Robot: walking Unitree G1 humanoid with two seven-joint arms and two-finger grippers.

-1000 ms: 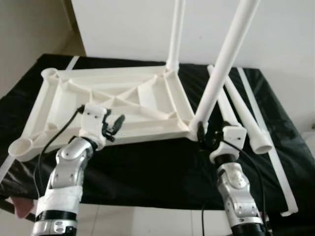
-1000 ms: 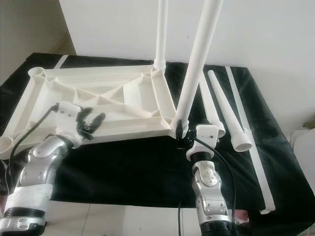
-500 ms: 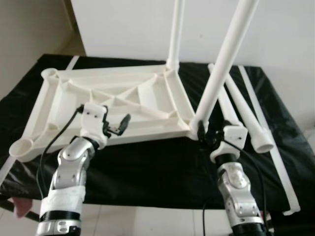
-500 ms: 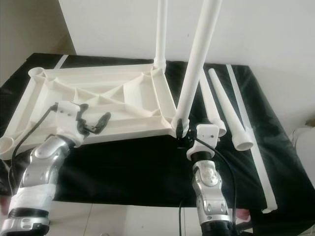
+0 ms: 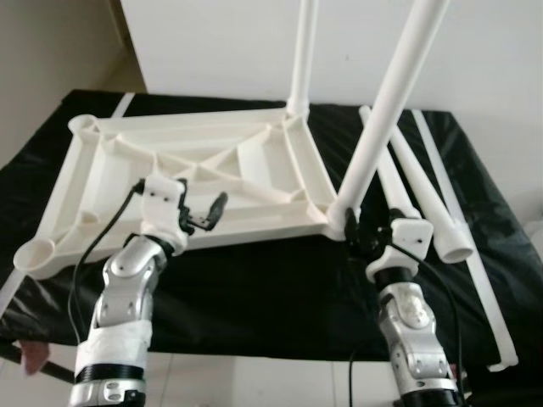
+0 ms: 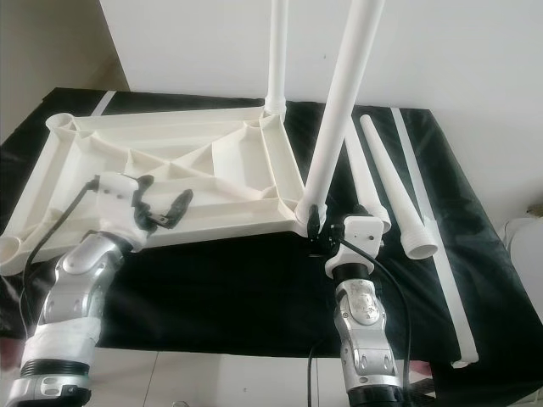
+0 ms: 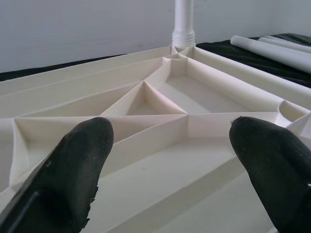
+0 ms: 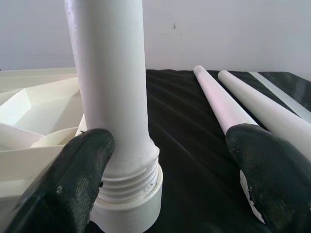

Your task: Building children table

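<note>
The white plastic tabletop is lying upside down on a black cloth, its ribbed underside with triangular pockets facing up and round leg sockets at the corners. Its long side is running left to right across the robot's view. Two white legs are already standing in the sockets on the robot's right: the near leg is leaning up and slightly rightward, the far leg is rising nearly straight. Two loose legs are lying on the cloth to the right, pointing away from the robot, beside a thin white strip.

The left gripper is hovering over the near ribs, fingers spread wide, holding nothing. The right gripper is sitting at the near leg's threaded base, fingers wide apart on either side, not clamping it.

Compared with a second ago, the left gripper's fingers are spreading noticeably wider; the right gripper is staying at the leg base.
</note>
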